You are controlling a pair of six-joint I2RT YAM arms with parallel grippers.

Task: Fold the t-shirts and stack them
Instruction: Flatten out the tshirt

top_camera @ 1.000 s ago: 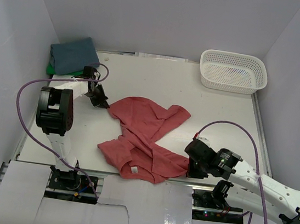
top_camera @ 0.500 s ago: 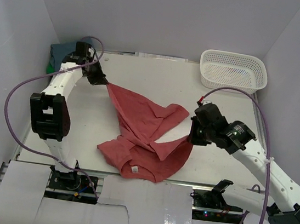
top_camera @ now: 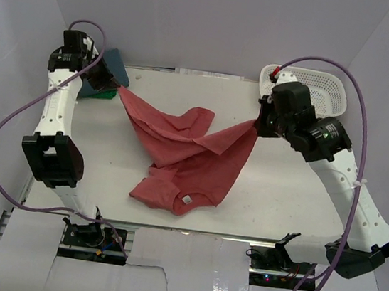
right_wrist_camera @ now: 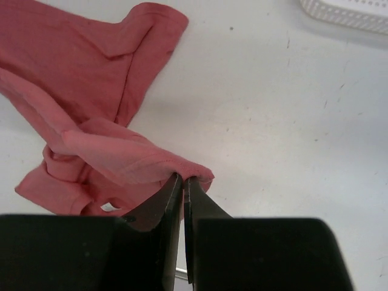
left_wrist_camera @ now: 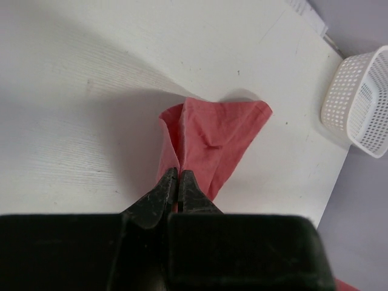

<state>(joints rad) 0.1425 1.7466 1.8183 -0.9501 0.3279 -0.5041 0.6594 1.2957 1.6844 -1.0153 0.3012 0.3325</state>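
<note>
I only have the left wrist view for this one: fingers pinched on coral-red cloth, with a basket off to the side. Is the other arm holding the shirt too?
Observer: Yes. The right gripper is shut on another edge of the coral-red t-shirt, close to the white basket.
Operator: Is the shirt fully off the table?
Observer: No. In the top view it stretches between the two grippers, but its collar end with the white neck label appears to rest on the table.
Operator: Any other shirts around?
Observer: A slate-blue t-shirt lies in the far left corner, just behind the left gripper.
</note>
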